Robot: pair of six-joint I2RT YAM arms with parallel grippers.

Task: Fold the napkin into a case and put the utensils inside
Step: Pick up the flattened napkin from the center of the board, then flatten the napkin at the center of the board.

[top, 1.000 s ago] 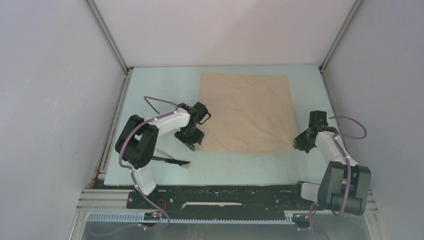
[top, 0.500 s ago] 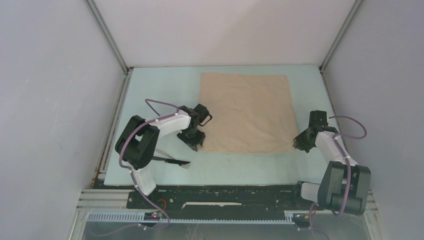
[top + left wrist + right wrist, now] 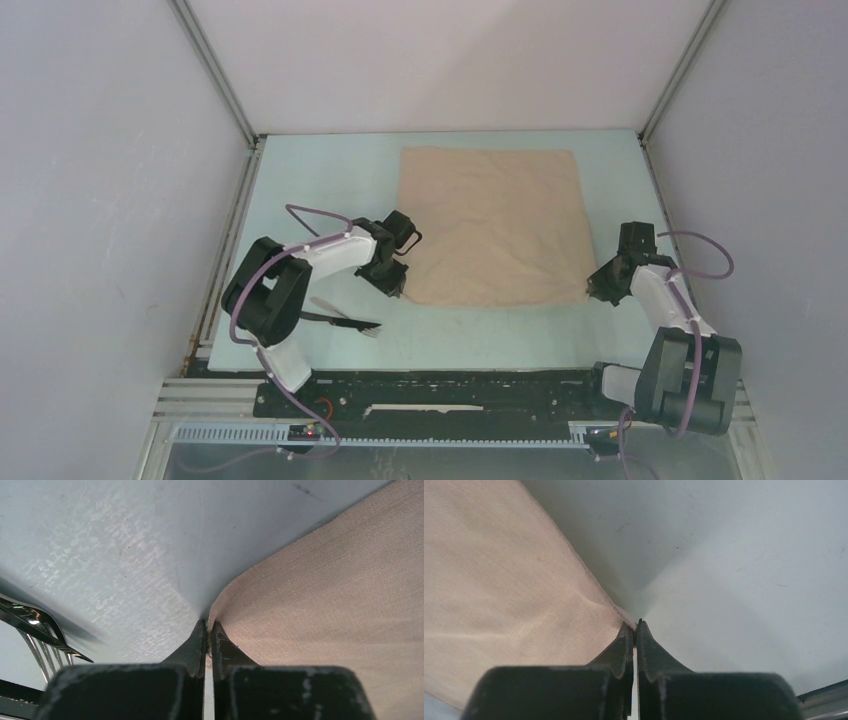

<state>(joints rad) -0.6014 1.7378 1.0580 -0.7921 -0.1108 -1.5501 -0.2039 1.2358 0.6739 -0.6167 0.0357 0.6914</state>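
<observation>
The tan napkin (image 3: 492,225) lies spread flat on the pale blue table. My left gripper (image 3: 399,292) is at its near-left corner, and in the left wrist view the gripper (image 3: 208,627) is shut with the napkin (image 3: 330,595) corner pinched between its tips. My right gripper (image 3: 592,290) is at the near-right corner; the right wrist view shows that gripper (image 3: 636,626) shut on the napkin (image 3: 504,595) edge. The utensils (image 3: 345,321) lie on the table near the left arm's base, and fork tines (image 3: 37,630) show at the left edge of the left wrist view.
White enclosure walls rise on three sides, with metal corner posts (image 3: 215,75) at the back. A black rail (image 3: 450,392) runs along the table's near edge between the two arm bases. Bare table (image 3: 320,180) lies left of the napkin.
My left gripper has closed onto the napkin's near-left corner, after shifting slightly toward it. The right arm and the napkin have stayed where they were.
</observation>
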